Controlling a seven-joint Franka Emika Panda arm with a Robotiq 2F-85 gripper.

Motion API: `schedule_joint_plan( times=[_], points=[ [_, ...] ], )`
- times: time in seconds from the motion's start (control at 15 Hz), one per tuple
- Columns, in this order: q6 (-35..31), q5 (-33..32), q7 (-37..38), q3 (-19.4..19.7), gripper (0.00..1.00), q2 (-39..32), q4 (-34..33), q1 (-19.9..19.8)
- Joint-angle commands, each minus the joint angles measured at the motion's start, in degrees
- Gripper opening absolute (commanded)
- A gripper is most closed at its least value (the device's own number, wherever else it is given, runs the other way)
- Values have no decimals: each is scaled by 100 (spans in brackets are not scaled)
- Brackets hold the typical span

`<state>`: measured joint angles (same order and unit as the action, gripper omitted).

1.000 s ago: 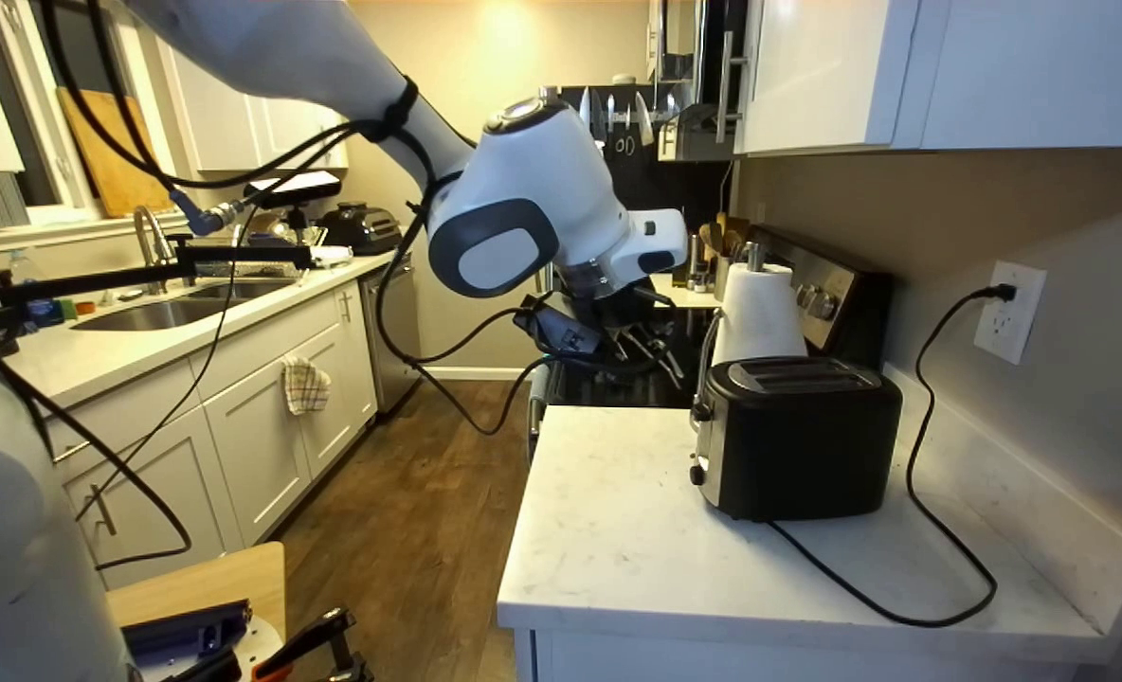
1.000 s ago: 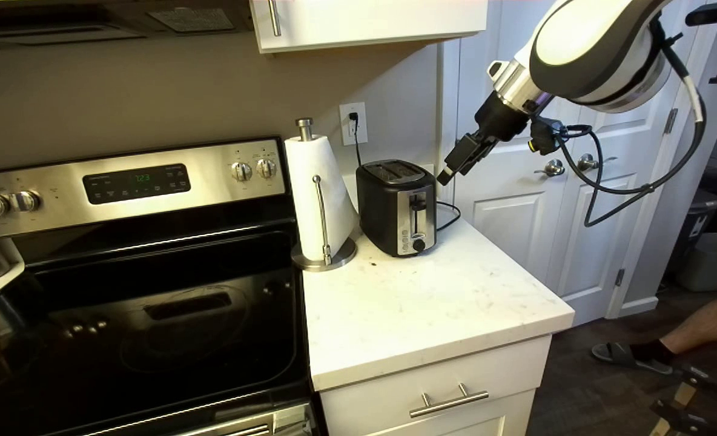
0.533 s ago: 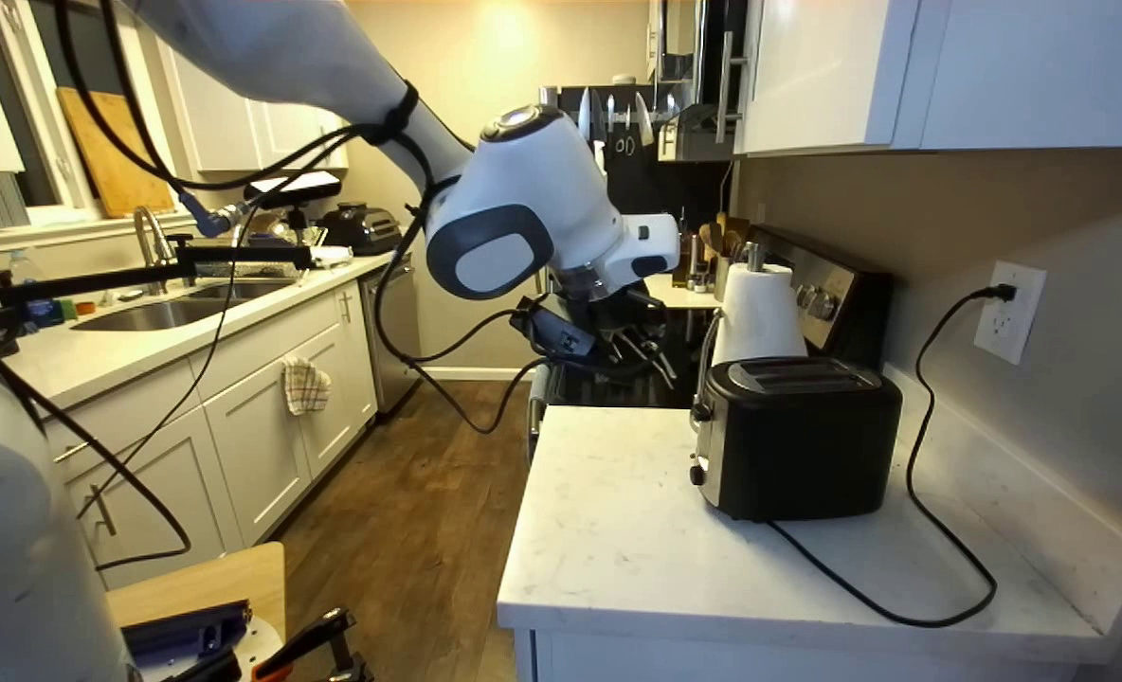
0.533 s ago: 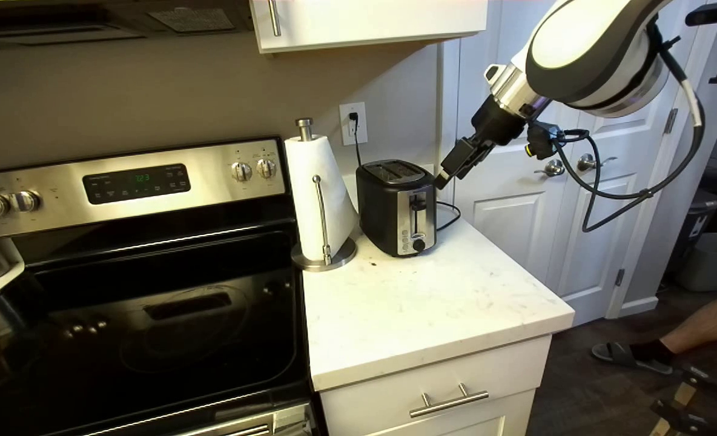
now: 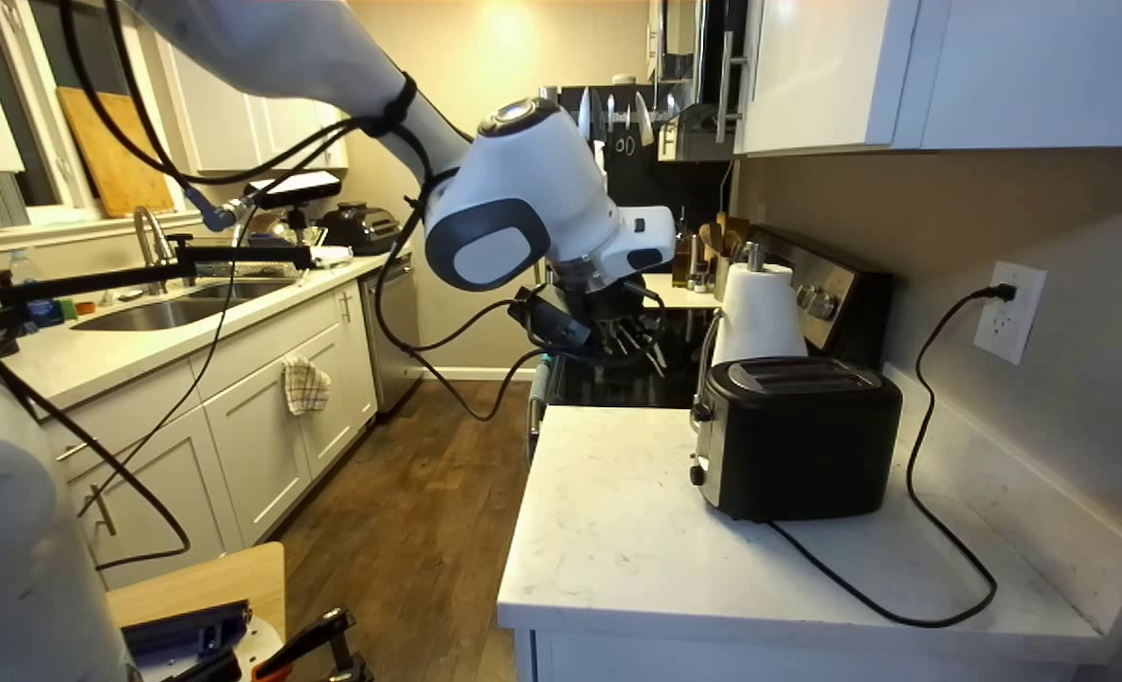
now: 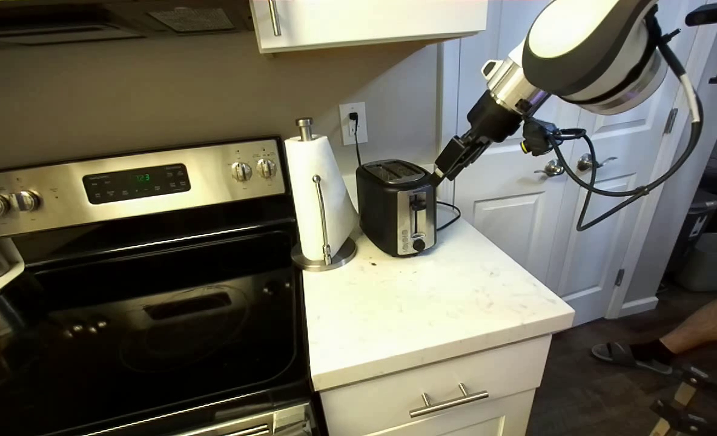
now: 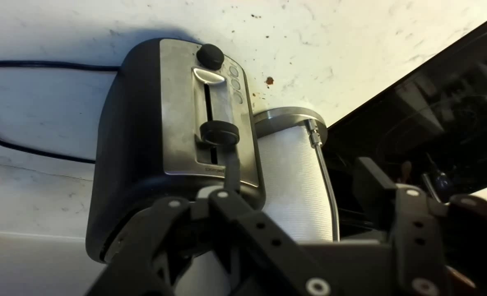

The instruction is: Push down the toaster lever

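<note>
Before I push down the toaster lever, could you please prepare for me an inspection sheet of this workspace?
Surface: white counter, with a reddish-brown spot near the toaster.
Job's things: toaster upright; lever near the top of its slot, not yet pushed down.
Clutter: paper towel roll on its stand, beside the toaster.
Gripper: open; in the wrist view one finger appears close to the lever, contact not clear.
Cables: toaster cord plugged into the wall outlet; robot cables hang in loops from the arm.
Surroundings: stove next to the counter; a person's leg at the right edge of an exterior view.
</note>
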<state>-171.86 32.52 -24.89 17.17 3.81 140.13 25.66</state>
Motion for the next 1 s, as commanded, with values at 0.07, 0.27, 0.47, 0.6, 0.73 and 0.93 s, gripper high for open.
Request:
schedule_joint_plan(
  times=[0.07, 0.27, 0.47, 0.6, 0.73, 0.93],
  points=[
    [-205, 527, -199, 55, 34, -198, -197, 93],
    [-345, 627, -78, 94, 15, -520, -390, 30],
    [-423, 737, -40, 116, 1, -900, -610, -13],
    [-445, 895, -7, 91, 0, -1154, -767, -34],
    [-548, 1097, 28, 37, 0, -1389, -918, -43],
    [-823, 1318, 147, -12, 0, -1696, -1113, -44]
  ],
)
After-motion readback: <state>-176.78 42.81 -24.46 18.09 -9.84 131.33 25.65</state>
